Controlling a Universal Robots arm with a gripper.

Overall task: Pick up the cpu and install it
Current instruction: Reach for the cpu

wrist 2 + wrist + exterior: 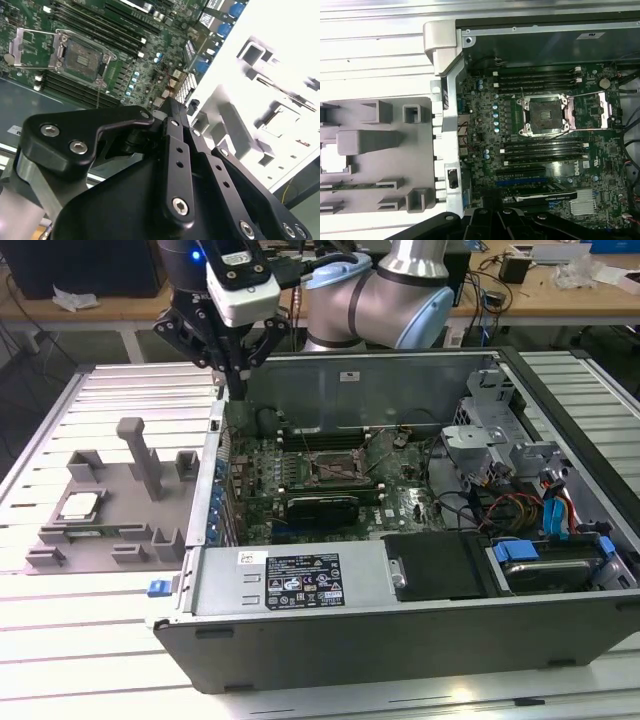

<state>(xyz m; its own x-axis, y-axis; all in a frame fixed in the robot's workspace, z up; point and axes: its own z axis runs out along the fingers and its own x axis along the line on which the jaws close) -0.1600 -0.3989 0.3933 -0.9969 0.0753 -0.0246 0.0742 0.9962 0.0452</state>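
The cpu (78, 505) is a small silvery square lying flat in a pocket of the grey tray (110, 540), at the exterior view's left, outside the computer case. My gripper (238, 378) hangs high above the case's back left corner, between tray and motherboard, and touches nothing. Its black fingers (172, 150) come together at the tips (171, 107) with nothing between them. The metal-framed socket (335, 472) on the green motherboard has a dark centre and holds no chip. Both wrist views show the socket (82, 55) (543, 116) with its metal load plate (592, 107) swung aside.
The open case (400, 640) has tall walls around the motherboard. A long black card (320, 506) lies just in front of the socket. Drive cages and coloured cables (540, 510) crowd the right end. A tall grey post (140, 455) rises from the tray near the cpu.
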